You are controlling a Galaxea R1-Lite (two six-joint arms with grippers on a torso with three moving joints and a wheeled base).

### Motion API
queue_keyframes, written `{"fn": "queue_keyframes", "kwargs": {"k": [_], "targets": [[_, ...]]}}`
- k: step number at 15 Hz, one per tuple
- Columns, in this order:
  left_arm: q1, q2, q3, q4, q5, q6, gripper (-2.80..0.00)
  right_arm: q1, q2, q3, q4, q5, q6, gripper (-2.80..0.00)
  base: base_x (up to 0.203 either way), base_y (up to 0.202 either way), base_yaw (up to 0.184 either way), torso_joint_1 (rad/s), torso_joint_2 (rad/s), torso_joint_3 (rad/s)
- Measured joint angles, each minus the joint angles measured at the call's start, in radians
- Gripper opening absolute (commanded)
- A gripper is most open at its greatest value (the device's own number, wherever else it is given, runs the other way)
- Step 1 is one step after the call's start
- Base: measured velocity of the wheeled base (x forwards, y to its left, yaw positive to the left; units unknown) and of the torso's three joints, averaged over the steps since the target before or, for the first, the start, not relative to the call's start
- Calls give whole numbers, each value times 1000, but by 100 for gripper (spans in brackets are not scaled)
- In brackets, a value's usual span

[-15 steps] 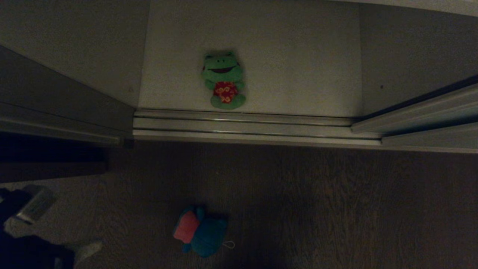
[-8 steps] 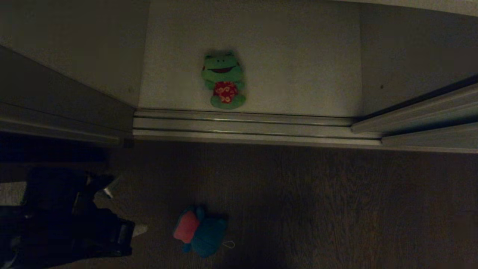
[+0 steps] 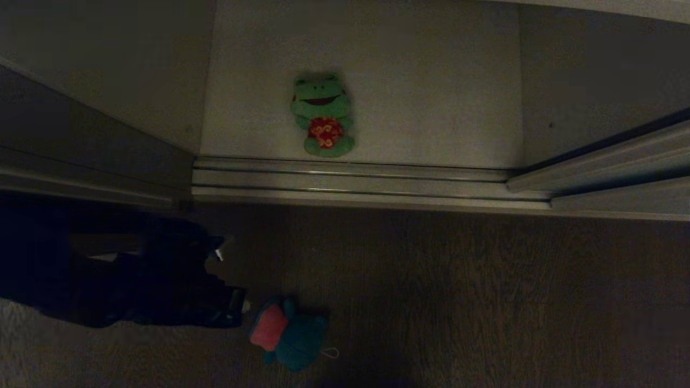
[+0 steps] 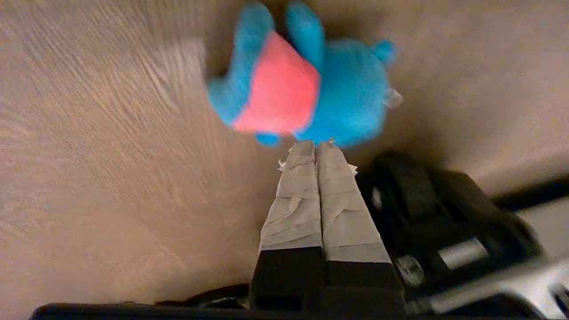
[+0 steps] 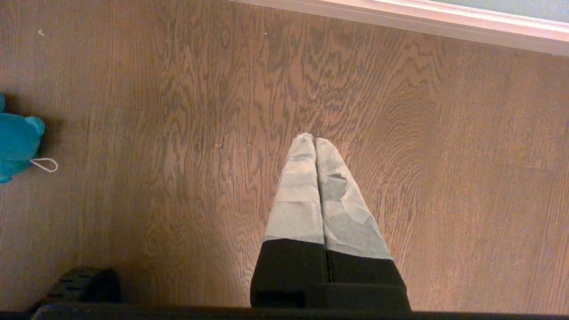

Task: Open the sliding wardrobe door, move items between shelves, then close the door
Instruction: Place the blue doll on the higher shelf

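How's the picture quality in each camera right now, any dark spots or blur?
Head view: very dim; the left hand is a near-black shape beside the blue toy, while the green frog stays readable. Left wrist view: brighter, but the toy and wood floor are smeared by motion. Right wrist view: sharp, evenly lit floor grain.

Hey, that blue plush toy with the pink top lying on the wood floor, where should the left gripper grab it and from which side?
Probably across the pink-topped body of the blue plush toy, coming down from above. It lies flat on the wooden floor, so its soft middle is the bulkiest part. The left gripper, just beside it, has its jaws shut and would have to open first.
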Motion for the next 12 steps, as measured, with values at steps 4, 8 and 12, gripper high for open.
{"fn": "queue_keyframes", "kwargs": {"k": [4,8,12], "targets": [[-40,135,-80,-25,82,-6,-280,0,0,0,0,0,0,-280,0,0,0,0,0,0],[-89,228,-118,-33,127,-7,-280,0,0,0,0,0,0,-280,0,0,0,0,0,0],[-106,301,-153,-64,140,-19,0,0,0,0,0,0,0,-280,0,0,0,0,0,0]]}}
